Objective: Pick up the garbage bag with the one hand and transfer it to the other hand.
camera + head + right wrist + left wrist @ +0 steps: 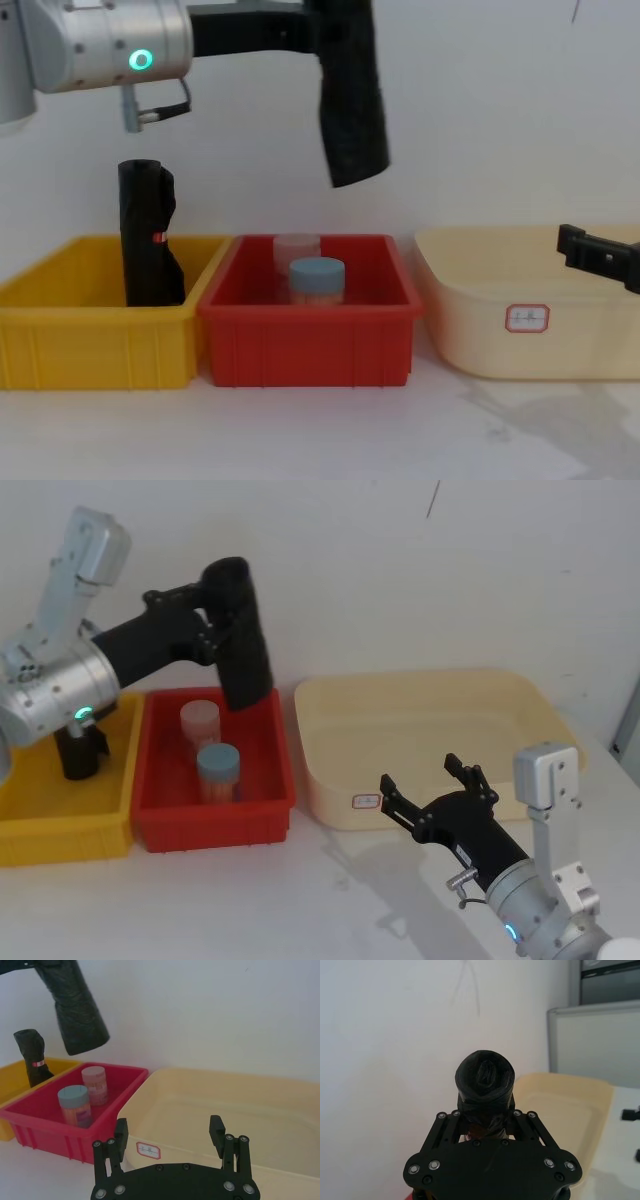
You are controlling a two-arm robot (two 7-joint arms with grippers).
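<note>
The garbage bag (243,635), a thick black roll, hangs tilted in the air above the back of the red bin (160,815). My left gripper (212,628), on the arm with the green-ringed joint, is shut on its upper part. The roll's end (485,1077) sticks out between the fingers in the left wrist view, and its lower end (352,110) slants down in the chest view. My right gripper (432,780), on the blue-ringed arm, is open and holds nothing. It sits low at the cream tub's (330,805) front edge, well right of the bag (75,1007).
A slimmer black roll with a red mark (148,235) stands in the yellow bin (90,340) at the left. Two jars, one with a blue lid (218,770) and one with a pale lid (199,720), stand in the red bin. A white wall lies behind.
</note>
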